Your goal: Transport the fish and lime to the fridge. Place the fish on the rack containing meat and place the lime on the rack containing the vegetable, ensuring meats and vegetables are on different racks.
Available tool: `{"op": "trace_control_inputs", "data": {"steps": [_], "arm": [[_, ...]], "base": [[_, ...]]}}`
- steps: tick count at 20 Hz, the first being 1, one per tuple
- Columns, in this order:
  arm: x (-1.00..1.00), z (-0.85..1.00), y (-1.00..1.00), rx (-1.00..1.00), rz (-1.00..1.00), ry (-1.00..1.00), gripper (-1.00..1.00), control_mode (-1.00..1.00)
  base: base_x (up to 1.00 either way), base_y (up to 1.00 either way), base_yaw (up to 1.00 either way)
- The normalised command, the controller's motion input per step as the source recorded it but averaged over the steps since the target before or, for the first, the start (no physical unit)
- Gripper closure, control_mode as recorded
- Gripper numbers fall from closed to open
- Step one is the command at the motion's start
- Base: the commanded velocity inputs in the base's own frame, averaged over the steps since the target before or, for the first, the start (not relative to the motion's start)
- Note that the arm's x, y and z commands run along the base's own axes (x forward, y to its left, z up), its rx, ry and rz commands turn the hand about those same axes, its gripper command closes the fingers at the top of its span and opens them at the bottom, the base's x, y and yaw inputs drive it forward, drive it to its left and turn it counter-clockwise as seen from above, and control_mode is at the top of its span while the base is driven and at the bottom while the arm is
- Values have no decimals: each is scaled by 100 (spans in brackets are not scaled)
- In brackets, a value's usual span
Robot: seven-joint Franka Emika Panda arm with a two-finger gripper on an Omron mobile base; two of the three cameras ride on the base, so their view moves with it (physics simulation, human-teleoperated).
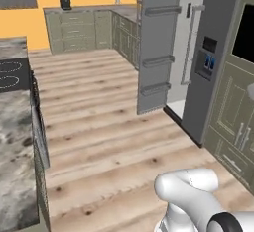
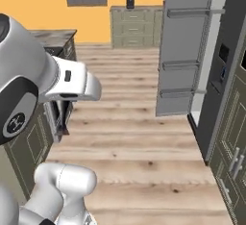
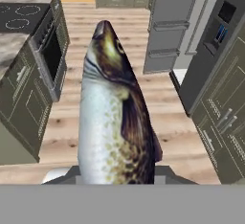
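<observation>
In the hand view the fish stands upright at frame centre, its tail end low between the gripper jaws, which appear clamped on it; the fingertips themselves are hidden. The fridge occupies the upper right of the left base view, one door swung open.

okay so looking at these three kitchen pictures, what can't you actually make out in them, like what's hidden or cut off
- Gripper's fingertips: in the hand view the fish covers them; its tail end is hidden behind the gripper body.
- Fridge shelves and what lies on them: in the left base view the open door shows its broad inner face and blocks the interior; same in the right base view.
- Small dark appliance on the far counter: too small to identify.
- Stove top: cut off by the left edge.
</observation>
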Motion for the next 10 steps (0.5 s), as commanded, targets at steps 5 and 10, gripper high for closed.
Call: {"op": "trace_control_inputs", "data": {"steps": [5,10], "arm": [[0,0,0,0,0,0,100,100],[0,0,0,0,0,0,100,100]], "base": [[100,-55,-6],[100,-3,-23]]}}
